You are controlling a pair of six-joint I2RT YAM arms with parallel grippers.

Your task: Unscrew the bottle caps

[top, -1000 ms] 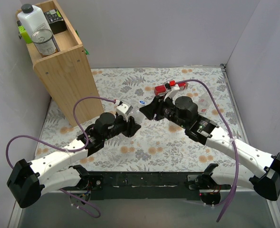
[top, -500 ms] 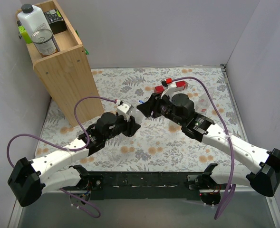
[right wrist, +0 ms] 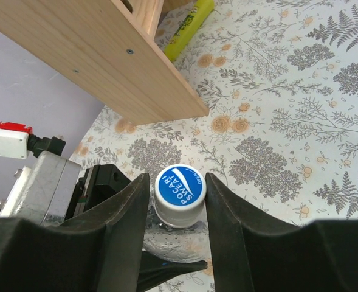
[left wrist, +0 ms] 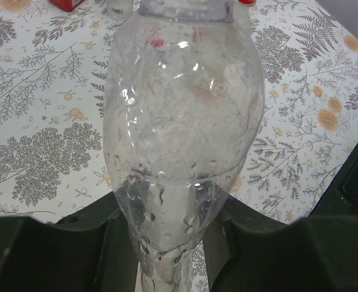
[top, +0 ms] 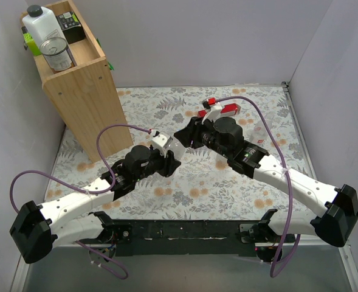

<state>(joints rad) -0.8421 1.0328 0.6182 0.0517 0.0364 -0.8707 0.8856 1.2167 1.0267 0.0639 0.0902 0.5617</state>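
Presently the left gripper [left wrist: 169, 240] is clamped on the bottle [left wrist: 185, 121], mid-table between the arms. The bottle is thin clear plastic, light, with droplets inside — I judge it will buckle and slip under a hard squeeze. The cap [right wrist: 179, 190] is stiff and blue-topped; take it by the rim. The right gripper [right wrist: 177, 204] straddles it — whether it pinches, I cannot tell. Only the right wrist view shows the cap.

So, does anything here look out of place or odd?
Nothing looks spilled. The clear bottle in the left hand looks crinkled, with droplets inside. A yellow-green stick, perhaps a marker, lies loose on the table beside the wooden shelf.
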